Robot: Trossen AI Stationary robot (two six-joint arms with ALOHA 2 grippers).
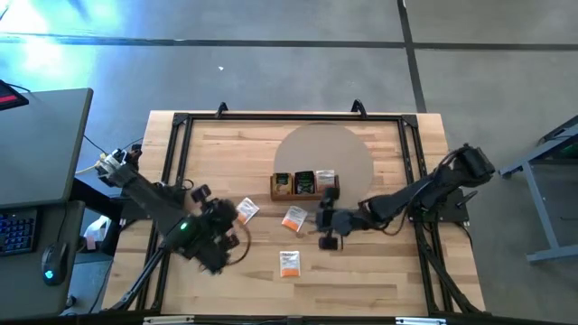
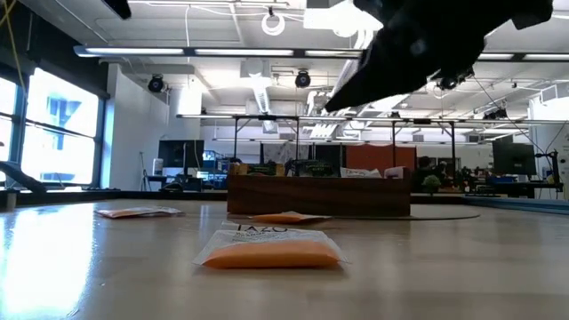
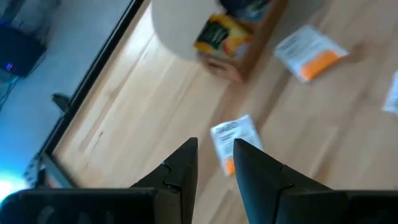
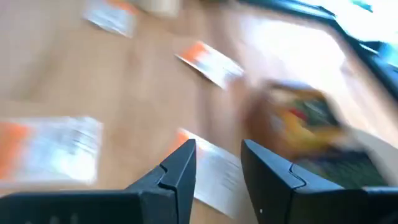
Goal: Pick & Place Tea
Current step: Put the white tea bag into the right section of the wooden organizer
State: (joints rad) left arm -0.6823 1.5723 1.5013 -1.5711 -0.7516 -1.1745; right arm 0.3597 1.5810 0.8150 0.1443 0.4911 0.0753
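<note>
Wooden table (image 1: pixel 361 280), two dark arms and a scatter of tea packets: that is what you have before you. Your tray (image 1: pixel 305 185) sits near the table's middle, on the edge of a pale round mat (image 1: pixel 330 149), and already holds several packets standing upright in its compartments.

Four white-and-orange packets lie loose on the bare wood. Two packets are toward the left edge from the tray, a third (image 1: pixel 293 218) lies just on the near side of the tray, and a fourth (image 1: pixel 289 263) lies closer to the near edge, well apart from the others.

Your left tool (image 1: pixel 226 219) hovers beside one of the two left packets. In the left wrist view its fingers (image 3: pixel 183 168) stand a little apart with nothing between them, and that packet (image 3: pixel 234 142) lies on the wood just beyond the tips.

Your right tool (image 1: pixel 325 219) hangs over the table just off the tray's right end, near the middle packet. In the right wrist view its fingers (image 4: pixel 180 165) are likewise apart and empty, with a packet (image 4: pixel 214 171) on the wood beneath them.
</note>
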